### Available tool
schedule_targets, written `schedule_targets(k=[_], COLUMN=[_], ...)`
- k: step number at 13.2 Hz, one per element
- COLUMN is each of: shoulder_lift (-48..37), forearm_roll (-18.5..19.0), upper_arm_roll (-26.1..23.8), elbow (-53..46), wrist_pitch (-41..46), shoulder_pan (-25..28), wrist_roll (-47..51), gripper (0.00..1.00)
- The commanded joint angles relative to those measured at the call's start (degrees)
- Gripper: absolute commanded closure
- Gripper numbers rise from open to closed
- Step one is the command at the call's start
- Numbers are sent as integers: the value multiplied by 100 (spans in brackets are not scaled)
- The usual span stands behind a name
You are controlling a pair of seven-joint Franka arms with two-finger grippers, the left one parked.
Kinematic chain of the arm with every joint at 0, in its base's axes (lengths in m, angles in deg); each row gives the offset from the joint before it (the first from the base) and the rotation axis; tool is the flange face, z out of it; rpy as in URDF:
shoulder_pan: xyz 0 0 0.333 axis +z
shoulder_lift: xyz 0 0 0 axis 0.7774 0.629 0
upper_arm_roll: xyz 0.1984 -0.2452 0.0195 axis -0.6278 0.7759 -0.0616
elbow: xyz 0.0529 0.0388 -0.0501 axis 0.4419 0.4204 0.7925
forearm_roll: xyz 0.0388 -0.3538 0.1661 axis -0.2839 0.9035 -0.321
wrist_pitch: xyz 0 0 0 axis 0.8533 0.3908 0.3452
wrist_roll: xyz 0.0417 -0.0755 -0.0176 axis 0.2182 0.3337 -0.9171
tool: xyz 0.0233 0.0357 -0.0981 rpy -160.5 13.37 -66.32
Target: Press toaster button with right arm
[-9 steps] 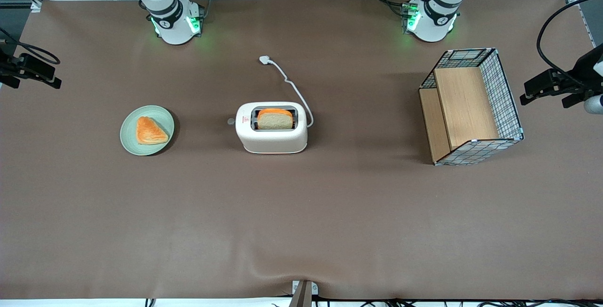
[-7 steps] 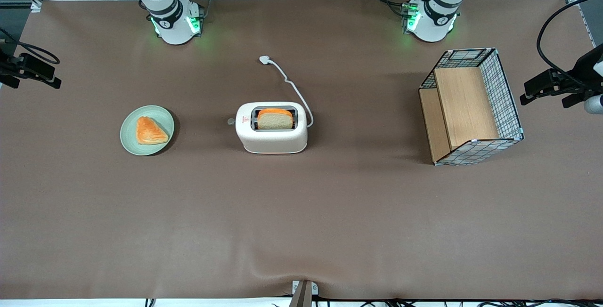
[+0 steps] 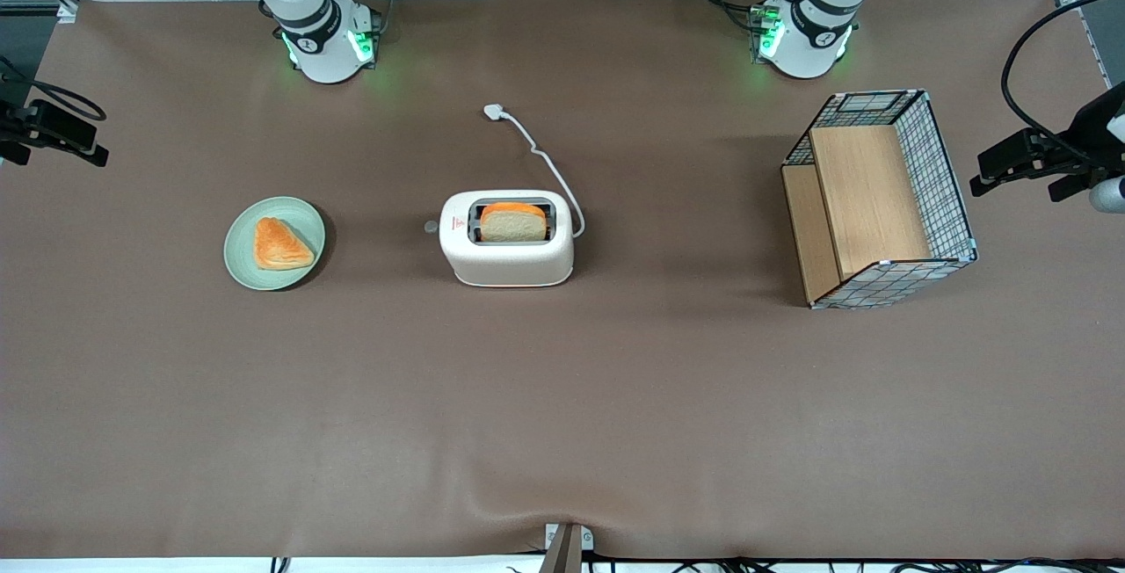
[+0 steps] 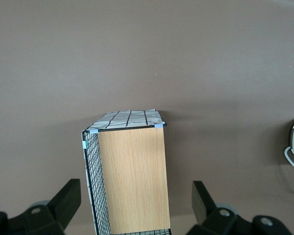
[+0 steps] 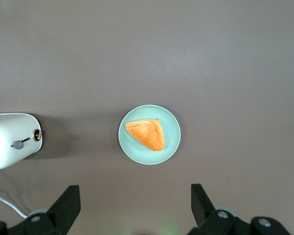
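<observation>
Toaster button [image 3: 431, 226], tiny round grey knob, projects from narrow end wall of the cream-white rounded-box toaster [image 3: 507, 239] at mid-table, facing the round pale green plate [image 3: 274, 242] with an orange triangular pastry [image 3: 281, 244]. Bread slice [image 3: 512, 223] stands in the slot. Black two-finger gripper [image 5: 136, 208] hangs high above the plate, fingers [image 5: 66, 205] spread wide, holding nothing. Wire-and-wood basket [image 3: 879, 199] lies toward the parked arm's end.

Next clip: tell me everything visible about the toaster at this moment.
The toaster is a small cream-white rounded box, plastic by its look, standing upright mid-table. Its one dark top slot holds a bread slice. A red mark sits beside the slot. A grey button projects from the narrow end facing the plate; a white cord leaves the opposite end, unplugged. The open end effector hangs high above the plate, touching nothing.
</observation>
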Motion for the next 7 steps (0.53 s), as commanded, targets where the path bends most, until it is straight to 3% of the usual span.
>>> schedule_targets(k=[1, 7], shoulder_lift=[207, 269], forearm_roll=[30, -102], upper_arm_roll=[25, 8], elbow=[-159, -63], wrist_pitch=[200, 614], shoulder_pan=[71, 150], wrist_roll=[-64, 6], gripper=[0, 0])
